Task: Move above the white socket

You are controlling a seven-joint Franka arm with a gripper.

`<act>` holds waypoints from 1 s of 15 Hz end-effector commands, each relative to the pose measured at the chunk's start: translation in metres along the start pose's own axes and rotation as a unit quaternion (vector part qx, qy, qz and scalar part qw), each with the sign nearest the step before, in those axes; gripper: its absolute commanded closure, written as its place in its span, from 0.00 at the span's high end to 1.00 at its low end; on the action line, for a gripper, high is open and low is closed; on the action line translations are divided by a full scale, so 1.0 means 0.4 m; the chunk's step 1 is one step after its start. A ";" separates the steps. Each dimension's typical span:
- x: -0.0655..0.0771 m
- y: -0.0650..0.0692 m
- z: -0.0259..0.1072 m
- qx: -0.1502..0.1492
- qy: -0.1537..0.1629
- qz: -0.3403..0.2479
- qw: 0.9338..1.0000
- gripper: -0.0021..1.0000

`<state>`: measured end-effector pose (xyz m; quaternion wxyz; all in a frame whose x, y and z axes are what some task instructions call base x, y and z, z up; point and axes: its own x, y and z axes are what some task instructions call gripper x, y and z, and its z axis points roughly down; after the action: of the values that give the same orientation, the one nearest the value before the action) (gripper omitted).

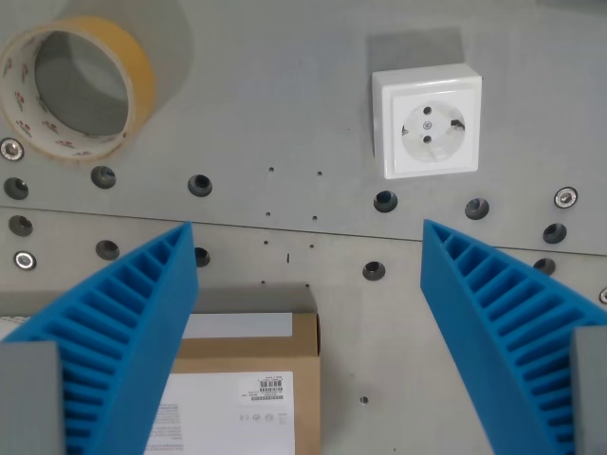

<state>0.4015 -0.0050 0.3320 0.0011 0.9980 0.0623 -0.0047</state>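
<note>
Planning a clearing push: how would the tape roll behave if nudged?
The tape roll lies flat on its side, so it would probably slide, not roll. Its hollow core suggests it's light. Tipped onto its edge it could roll away. The open gripper holds nothing.

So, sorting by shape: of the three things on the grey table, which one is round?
The roll of yellowish adhesive tape, at the wrist view's upper left; the white square socket and brown cardboard box are angular.

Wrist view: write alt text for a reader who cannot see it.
A white socket sits on a grey table at upper right, beyond the open blue gripper. A tape roll lies upper left; a cardboard box sits below.
</note>
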 end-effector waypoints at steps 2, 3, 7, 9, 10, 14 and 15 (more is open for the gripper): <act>0.000 0.000 -0.006 0.000 0.003 0.000 1.000 1.00; 0.000 0.000 -0.005 0.000 0.003 0.002 1.000 1.00; 0.000 0.002 -0.002 -0.001 0.003 0.022 1.000 1.00; -0.001 0.003 0.001 -0.001 0.003 0.039 0.999 1.00; -0.001 0.005 0.003 -0.002 0.004 0.047 0.999 1.00; -0.002 0.013 0.019 -0.005 0.011 0.093 0.996 1.00; -0.003 0.016 0.024 -0.006 0.014 0.105 0.994 1.00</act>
<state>0.4021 -0.0071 0.3264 0.0007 0.9995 0.0300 -0.0104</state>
